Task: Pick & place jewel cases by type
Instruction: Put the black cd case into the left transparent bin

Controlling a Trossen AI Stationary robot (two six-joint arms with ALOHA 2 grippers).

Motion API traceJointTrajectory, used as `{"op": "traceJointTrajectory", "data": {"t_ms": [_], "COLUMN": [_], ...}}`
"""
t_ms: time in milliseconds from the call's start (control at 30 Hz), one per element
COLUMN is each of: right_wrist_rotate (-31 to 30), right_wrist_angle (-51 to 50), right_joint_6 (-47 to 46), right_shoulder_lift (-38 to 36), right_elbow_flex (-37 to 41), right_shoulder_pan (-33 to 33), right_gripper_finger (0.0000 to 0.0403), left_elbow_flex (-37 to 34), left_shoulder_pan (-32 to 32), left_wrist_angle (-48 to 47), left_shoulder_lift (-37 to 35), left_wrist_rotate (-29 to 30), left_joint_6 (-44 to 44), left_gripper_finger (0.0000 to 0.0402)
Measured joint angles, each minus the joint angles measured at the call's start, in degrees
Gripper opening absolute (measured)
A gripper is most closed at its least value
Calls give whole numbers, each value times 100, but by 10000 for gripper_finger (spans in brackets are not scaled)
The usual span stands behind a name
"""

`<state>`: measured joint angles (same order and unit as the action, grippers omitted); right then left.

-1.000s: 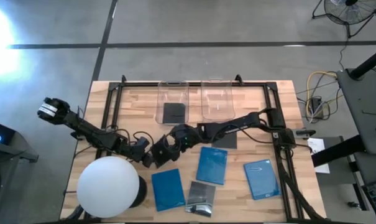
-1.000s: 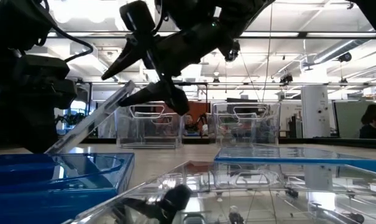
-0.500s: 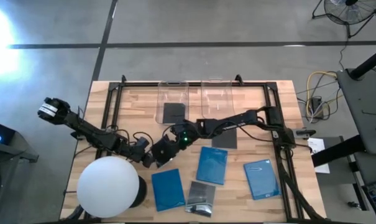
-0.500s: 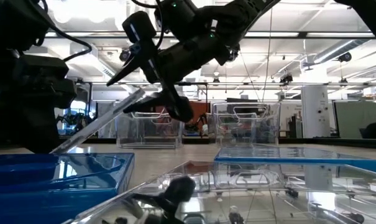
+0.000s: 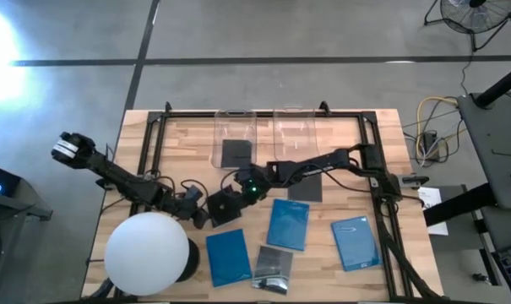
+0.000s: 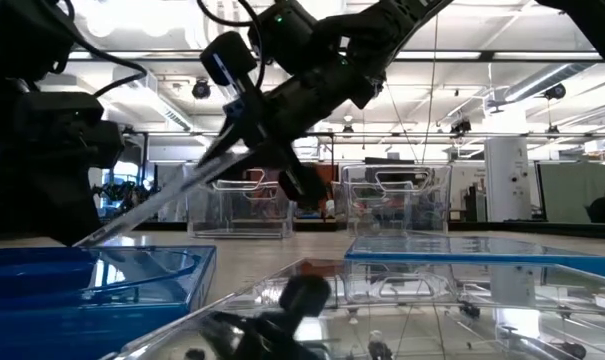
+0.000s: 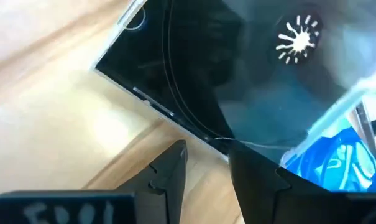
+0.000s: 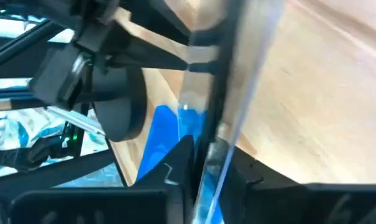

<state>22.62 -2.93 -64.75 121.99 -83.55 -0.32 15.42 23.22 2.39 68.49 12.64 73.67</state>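
Note:
A dark jewel case stands tilted at mid-table between my two grippers. Its raised edge is toward my right gripper and its low edge is toward my left gripper. In the low view the case slopes up from the table to my right gripper, which is shut on it. My left gripper is open, with bare wood showing between its fingers and its tips at the case's low edge. My left gripper's fingertips stand at the case's low edge, coming steeply down from the table's left. I cannot tell whether they touch it. My right gripper pinches the case's raised edge between its two fingers, one on each flat face. The fingers slant down from the table's far right. The case stays tilted, its other end low by my left gripper.
Two clear bins stand at the far edge, the left one with a dark case inside. Another dark case lies under my right arm. Blue cases, a glossy case and a white sphere lie nearer.
My right gripper has gone down and slightly away from my left gripper, then shut on the tilted case's raised edge. The case has kept its slant, its low edge still by my left gripper.

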Motion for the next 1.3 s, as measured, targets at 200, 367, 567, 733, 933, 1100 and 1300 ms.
{"op": "traceJointTrajectory", "data": {"t_ms": [200,367,567,733,933,1100,1300], "right_wrist_rotate": [12,-39,-912,-1381,-702,-139,-45], "right_wrist_angle": [-207,-400,-644,-997,-1408,-1104,-1529], "right_joint_6": [45,173,176,441,599,360,874], "right_shoulder_lift": [-126,-528,-1530,-2014,-1326,-799,-710], "right_elbow_flex": [0,2,2,-67,-2,-190,-683], "right_shoulder_pan": [-46,-184,-603,-1392,-2205,-2229,-2355], "right_gripper_finger": [31,35,35,36,36,38,44], "left_elbow_flex": [-7,-10,-22,-37,-63,-72,-72], "left_shoulder_pan": [438,1000,1279,1262,1117,1073,1071], "left_wrist_angle": [-408,-634,-1017,-1191,-1196,-1198,-1196], "left_shoulder_lift": [-1045,-2007,-2748,-2985,-2986,-2981,-2981], "left_wrist_rotate": [160,-62,326,1117,1429,1528,1752], "left_joint_6": [-185,-180,-173,-170,-144,37,168], "left_gripper_finger": [106,106,106,106,106,106,106]}}
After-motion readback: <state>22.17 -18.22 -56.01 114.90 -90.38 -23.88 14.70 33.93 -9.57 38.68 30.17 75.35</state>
